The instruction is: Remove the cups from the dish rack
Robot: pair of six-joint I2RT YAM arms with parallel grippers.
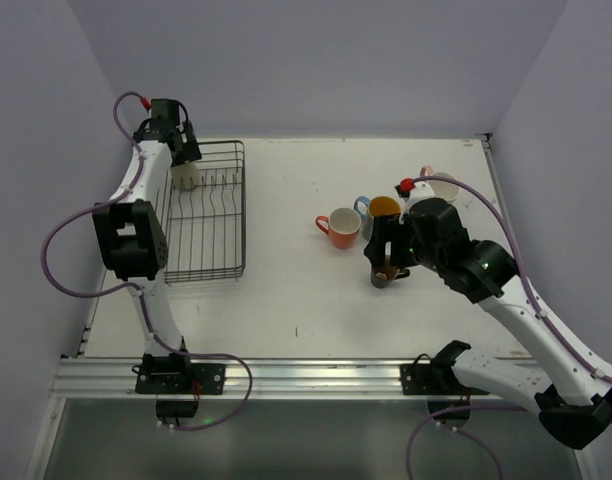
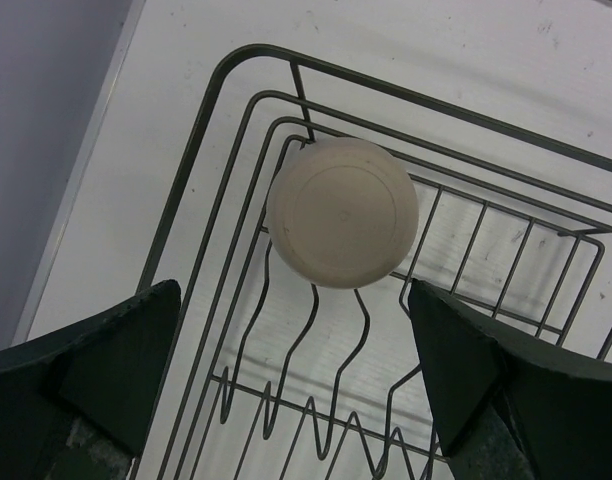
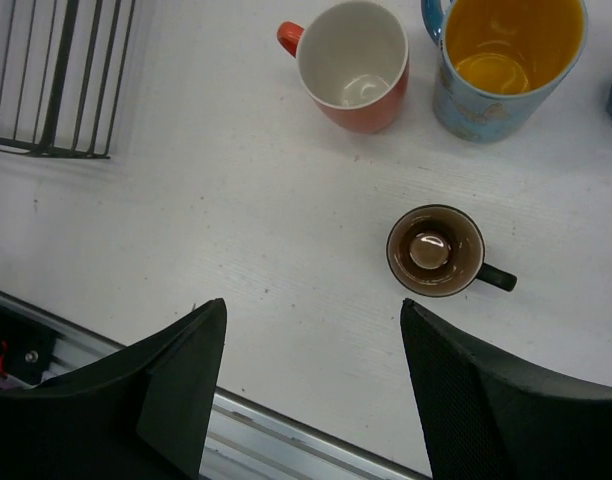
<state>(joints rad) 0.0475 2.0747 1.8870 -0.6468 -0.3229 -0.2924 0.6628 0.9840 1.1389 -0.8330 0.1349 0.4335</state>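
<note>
Poising left gripper (image 2: 293,300) wide open, empty, to straddle cream cup (image 2: 342,212) in rack's (image 1: 208,235) far-left corner; hanging right gripper (image 3: 313,305) parted, empty, over dark cup (image 3: 435,251) unloaded toward table's (image 3: 236,200) right edge.

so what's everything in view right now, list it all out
dish rack: one, black wire, left side of table
cream cup: one, cream, upside down in the rack's far left corner
orange-red cup: one, white inside, upright, mid-table
blue cup: one, yellow inside, beside the orange-red cup
dark brown cup: one, upright, nearer the front
pale cup: one, far right, partly hidden
table: one, white
left pincer: open, above the cream cup
right pincer: open, empty, near the dark brown cup
</note>
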